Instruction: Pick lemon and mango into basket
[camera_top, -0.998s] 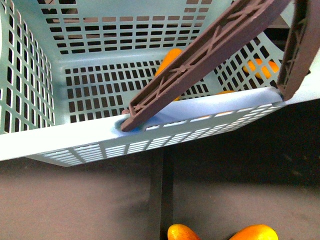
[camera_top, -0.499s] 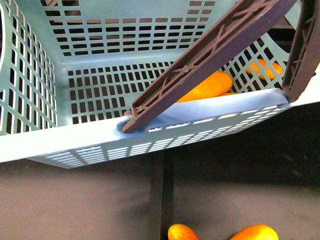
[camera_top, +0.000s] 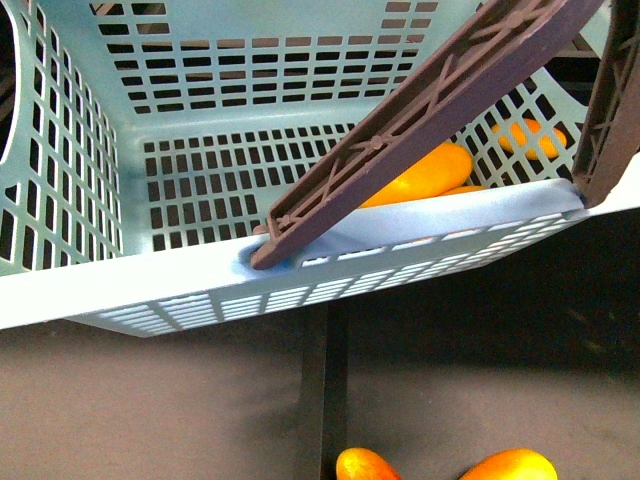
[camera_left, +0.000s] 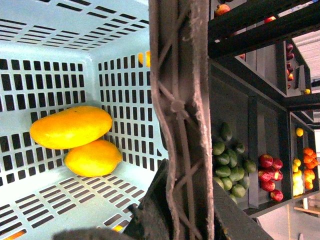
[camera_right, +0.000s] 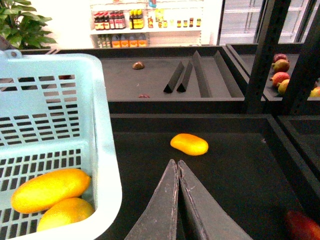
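The light turquoise basket (camera_top: 150, 285) fills the front view, its grey-brown handle (camera_top: 420, 130) raised across it. My left gripper (camera_left: 182, 215) is shut on that handle (camera_left: 177, 100). Inside the basket lies the oblong yellow-orange mango (camera_left: 71, 127) with the rounder yellow lemon (camera_left: 93, 158) touching it; both rest against a slotted wall. The right wrist view also has the mango (camera_right: 50, 189) and lemon (camera_right: 65, 214) inside the basket (camera_right: 102, 150). My right gripper (camera_right: 176, 163) is shut and empty, hovering beside the basket over the dark shelf.
A loose mango (camera_right: 189, 144) lies on the dark shelf ahead of my right gripper. Two more mangoes (camera_top: 365, 465) (camera_top: 510, 466) sit below the basket. Shelves beside hold green fruit (camera_left: 227, 165), red apples (camera_left: 270, 172) and oranges (camera_left: 307, 155). Black uprights (camera_right: 260, 55) frame the shelf.
In the front view the mango, partly hidden behind the handle a second ago, has come to rest against the basket's near wall. The basket has shifted slightly right.
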